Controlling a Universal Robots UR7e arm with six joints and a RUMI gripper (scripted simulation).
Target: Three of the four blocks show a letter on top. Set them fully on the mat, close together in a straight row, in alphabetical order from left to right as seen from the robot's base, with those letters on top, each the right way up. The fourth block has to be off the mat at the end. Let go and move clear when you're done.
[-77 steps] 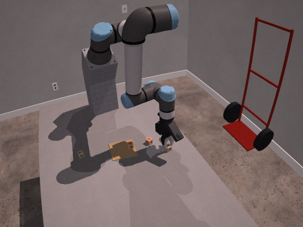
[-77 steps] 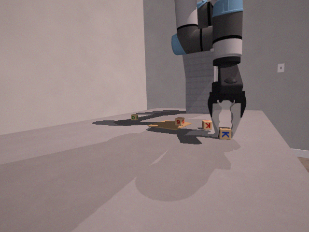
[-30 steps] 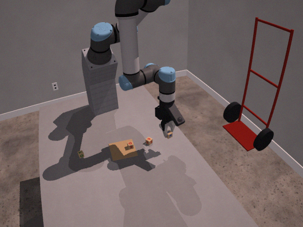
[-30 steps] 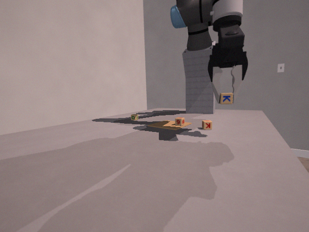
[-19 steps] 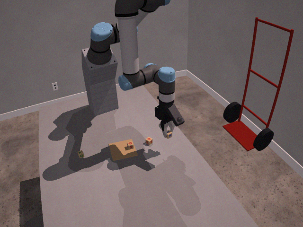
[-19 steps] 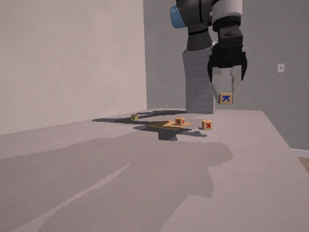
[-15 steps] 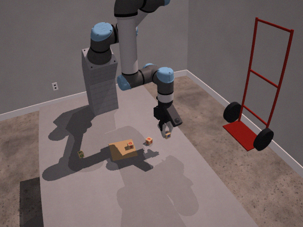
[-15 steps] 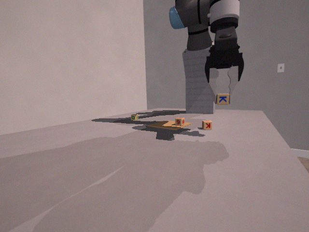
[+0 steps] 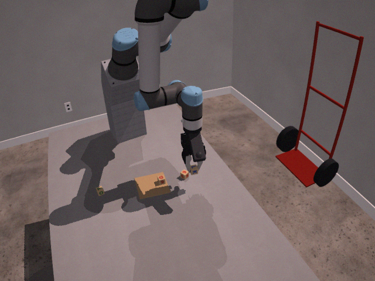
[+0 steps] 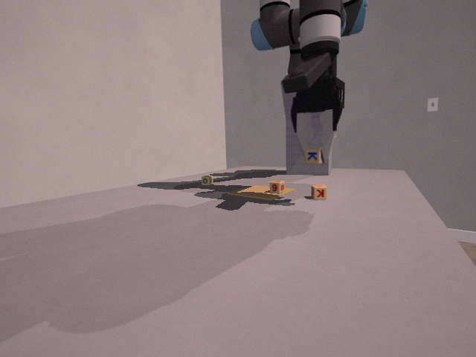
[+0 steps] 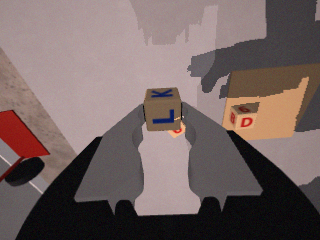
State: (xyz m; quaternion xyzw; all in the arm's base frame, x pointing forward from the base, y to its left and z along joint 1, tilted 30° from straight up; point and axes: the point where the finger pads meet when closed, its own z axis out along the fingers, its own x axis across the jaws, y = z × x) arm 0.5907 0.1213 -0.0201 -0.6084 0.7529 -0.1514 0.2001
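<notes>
My gripper (image 9: pixel 193 165) is shut on a wooden block with blue letters (image 11: pixel 162 110) and holds it in the air above the table. The block shows a K on its side in the exterior view (image 10: pixel 313 156) and an L toward the wrist camera. A block with red letters (image 9: pixel 184 174) sits on the table just beside and below it, off the mat. The tan mat (image 9: pixel 151 185) lies to the left, with another red-lettered block (image 9: pixel 161 179) at its near corner, showing D in the wrist view (image 11: pixel 242 116). A green-lettered block (image 9: pixel 99 190) sits far left, off the mat.
The robot's grey pedestal (image 9: pixel 120 102) stands at the back of the table. A red hand truck (image 9: pixel 314 120) leans on the right wall. A dark patch (image 9: pixel 36 250) lies on the floor at front left. The table edge runs along the right.
</notes>
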